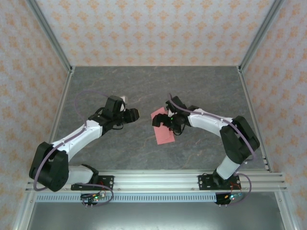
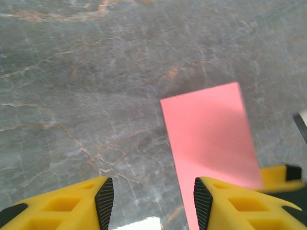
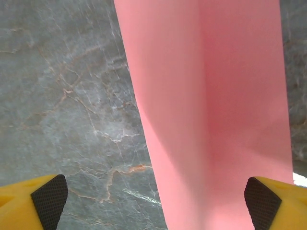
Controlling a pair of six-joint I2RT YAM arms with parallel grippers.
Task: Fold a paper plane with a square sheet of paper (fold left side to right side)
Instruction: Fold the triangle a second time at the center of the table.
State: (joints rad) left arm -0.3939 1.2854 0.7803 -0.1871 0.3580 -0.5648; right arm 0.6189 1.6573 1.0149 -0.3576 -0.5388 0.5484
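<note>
The square sheet of paper (image 1: 164, 134) is salmon-pink and has the form of a narrow rectangle with one long crease. It lies near the middle of the table (image 1: 120, 148). In the top view the right gripper (image 3: 156, 203) hides part of its far end. This gripper's jaws stand wide apart over the sheet. The left gripper (image 2: 153, 203) is just left of the sheet, jaws apart and empty.

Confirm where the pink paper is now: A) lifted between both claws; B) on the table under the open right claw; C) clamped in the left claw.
B: the paper lies on the table, the right claw spread wide over its far end, the left claw apart and empty.
</note>
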